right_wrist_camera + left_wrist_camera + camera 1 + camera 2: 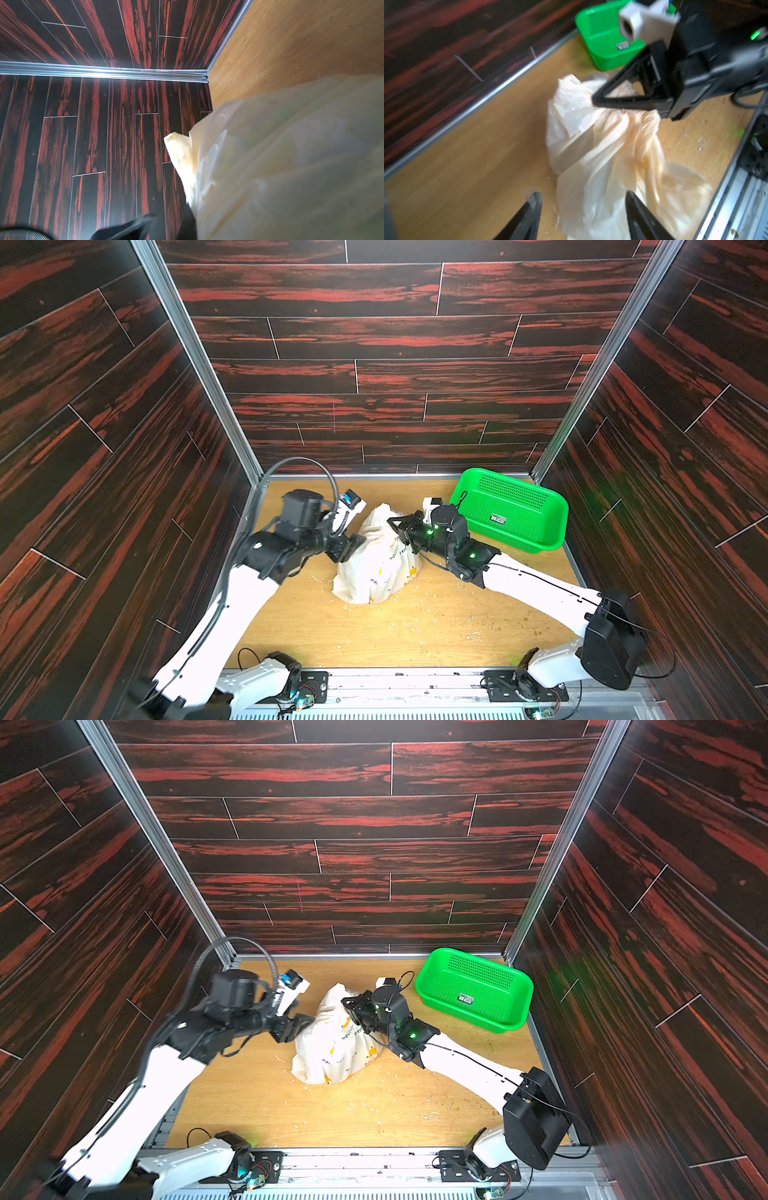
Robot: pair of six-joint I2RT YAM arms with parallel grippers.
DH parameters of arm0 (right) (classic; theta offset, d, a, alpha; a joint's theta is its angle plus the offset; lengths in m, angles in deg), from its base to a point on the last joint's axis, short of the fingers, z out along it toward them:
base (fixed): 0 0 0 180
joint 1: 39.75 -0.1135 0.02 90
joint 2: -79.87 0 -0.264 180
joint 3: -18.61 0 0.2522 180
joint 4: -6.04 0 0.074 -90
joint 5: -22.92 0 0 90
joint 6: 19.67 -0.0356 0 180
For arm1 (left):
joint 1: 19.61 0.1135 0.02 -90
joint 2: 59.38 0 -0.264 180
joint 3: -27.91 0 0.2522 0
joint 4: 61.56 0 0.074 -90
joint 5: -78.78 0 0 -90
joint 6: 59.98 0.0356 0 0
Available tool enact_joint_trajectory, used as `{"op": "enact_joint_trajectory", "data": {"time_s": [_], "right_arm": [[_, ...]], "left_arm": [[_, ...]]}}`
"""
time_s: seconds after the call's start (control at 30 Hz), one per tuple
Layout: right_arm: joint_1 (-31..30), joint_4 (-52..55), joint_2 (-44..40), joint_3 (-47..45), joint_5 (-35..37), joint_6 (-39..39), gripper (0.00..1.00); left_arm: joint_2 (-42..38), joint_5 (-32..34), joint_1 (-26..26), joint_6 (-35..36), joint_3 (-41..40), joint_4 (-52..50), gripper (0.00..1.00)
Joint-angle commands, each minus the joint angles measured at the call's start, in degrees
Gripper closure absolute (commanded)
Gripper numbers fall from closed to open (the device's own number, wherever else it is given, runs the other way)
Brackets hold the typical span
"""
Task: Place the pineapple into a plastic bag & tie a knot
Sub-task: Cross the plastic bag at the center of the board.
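Left arm: white links and black joints, with a ribbed black cable looped above the wrist.

Left gripper [354,544] [583,199]: two black tapered plastic fingers. The jaws are spread wide and clamp nothing. They stand at the plastic bag's left flank; in the left wrist view one fingertip [631,197] overlaps the film and the other is over bare wood.

Plastic bag [374,572] [330,1056] [602,158] [291,166]: thin crinkled white film, bulging and rounded, printed with small yellow marks and black lettering. It sits on the wood-grain tabletop [415,639] about mid-table, between the two grippers. A flat tail points up at its far end. In the left wrist view a twisted strand of film rises along its top to the right gripper.

Right gripper [394,523] [347,1003] [595,100]: black triangular open-frame fingers. The jaws are pressed together, tips lying against the top of the bag. Whether a fold is caught between them I cannot tell.

Basket [538,531] [496,1013] [600,52]: bright green moulded plastic, rectangular with rounded corners, perforated wall and floor, a small label inside. It stands in the far right corner, apart from the bag.

Pale scraps [436,608] are scattered over the tabletop.
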Motion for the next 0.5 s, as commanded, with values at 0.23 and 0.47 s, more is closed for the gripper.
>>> {"op": "enact_joint_trajectory", "data": {"time_s": [0.23,0.47], "right_arm": [[0.5,-1.8,-0.1,0.6,-1.0,3.0,1.0],[0.6,-1.7,-0.2,0.8,-1.4,4.7,1.0]], "left_arm": [[3.8,-11.2,0.2,1.1,-6.4,12.8,0.32],[3.0,-10.5,0.1,3.6,-8.6,12.2,0.6]]}}
